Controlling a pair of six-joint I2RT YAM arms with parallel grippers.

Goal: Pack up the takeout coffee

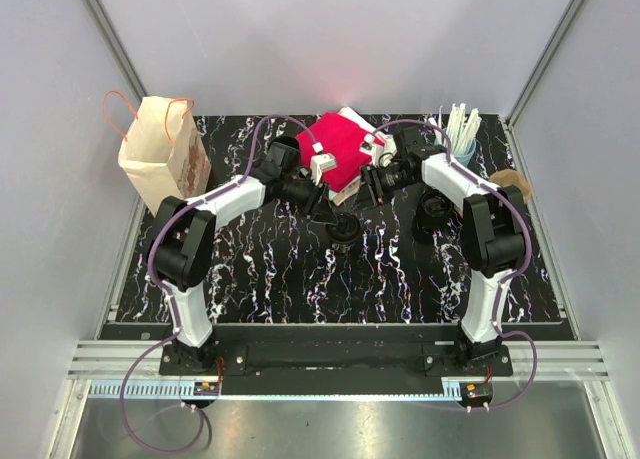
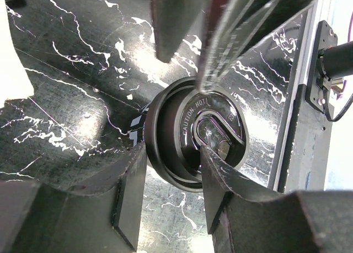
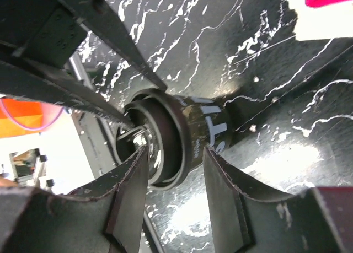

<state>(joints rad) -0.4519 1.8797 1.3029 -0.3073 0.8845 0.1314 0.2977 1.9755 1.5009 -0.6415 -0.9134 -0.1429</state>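
Black lidded coffee cup (image 2: 185, 123) at centre; right gripper (image 3: 175, 165) straddles it, jaws parted; left gripper (image 2: 172, 167) also at its lid, jaws parted; red-and-white flat item just beyond.

Worktop (image 1: 300, 279): black, white-veined surface. Far left corner: brown paper bag (image 1: 160, 159), upright. Far centre: red-and-white flat item. Far right corner: holder of white sticks (image 1: 462, 129). Centre: black lidded cup (image 1: 342, 229). Right of it, apart: second black cup (image 1: 432, 211). Right edge: brown item (image 1: 515, 184), not identifiable.
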